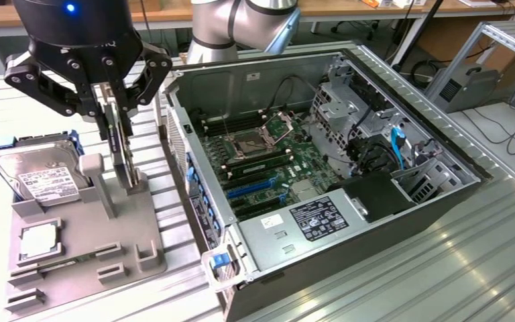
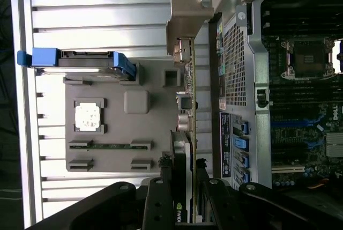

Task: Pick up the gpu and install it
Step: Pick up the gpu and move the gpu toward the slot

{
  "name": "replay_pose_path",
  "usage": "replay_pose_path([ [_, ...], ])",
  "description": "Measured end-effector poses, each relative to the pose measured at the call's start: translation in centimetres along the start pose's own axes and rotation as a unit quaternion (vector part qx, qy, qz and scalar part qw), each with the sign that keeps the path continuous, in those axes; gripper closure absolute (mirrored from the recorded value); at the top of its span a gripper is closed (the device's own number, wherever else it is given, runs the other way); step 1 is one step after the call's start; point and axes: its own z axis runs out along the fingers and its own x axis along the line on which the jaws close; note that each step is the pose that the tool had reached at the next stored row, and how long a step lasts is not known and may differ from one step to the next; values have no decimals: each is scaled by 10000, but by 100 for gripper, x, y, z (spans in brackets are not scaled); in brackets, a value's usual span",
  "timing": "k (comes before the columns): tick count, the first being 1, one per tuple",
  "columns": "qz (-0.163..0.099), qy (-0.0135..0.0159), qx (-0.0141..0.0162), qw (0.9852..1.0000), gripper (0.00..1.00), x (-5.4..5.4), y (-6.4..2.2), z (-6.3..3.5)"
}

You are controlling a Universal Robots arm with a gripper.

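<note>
Apparently 1 gripper [image 1: 115, 134] clamping 1 gpu [image 1: 129, 165], upright

The exterior view looks down at a slant from high over the ribbed aluminium desk [image 1: 436, 268]. It is near enough to take in most of the open black-and-silver computer case [image 1: 231, 87] and, on the exterior view's left, the flat grey plastic holder plate [image 1: 88, 235]. The wrist view looks straight down past the black tool [image 2: 182, 187], close above that plate [image 2: 123, 128]. Both views share the plate, the boxy silver hard drive with blue rails [image 1: 47, 174] [image 2: 80, 61], the small square silver chip [image 1: 38, 240] [image 2: 88, 116], the gpu [image 1: 125, 157] [image 2: 187, 90], which is a thin dark card with a silver bracket, and the case's perforated side wall [image 2: 241, 53].
</note>
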Motion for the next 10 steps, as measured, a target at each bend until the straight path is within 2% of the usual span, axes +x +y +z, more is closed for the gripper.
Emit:
replay_pose_path([
  [4, 0, 0, 0, 10000, 73, -2, 2, -56],
  [10, 0, 0, 0, 10000, 73, -2, 3, -59],
])
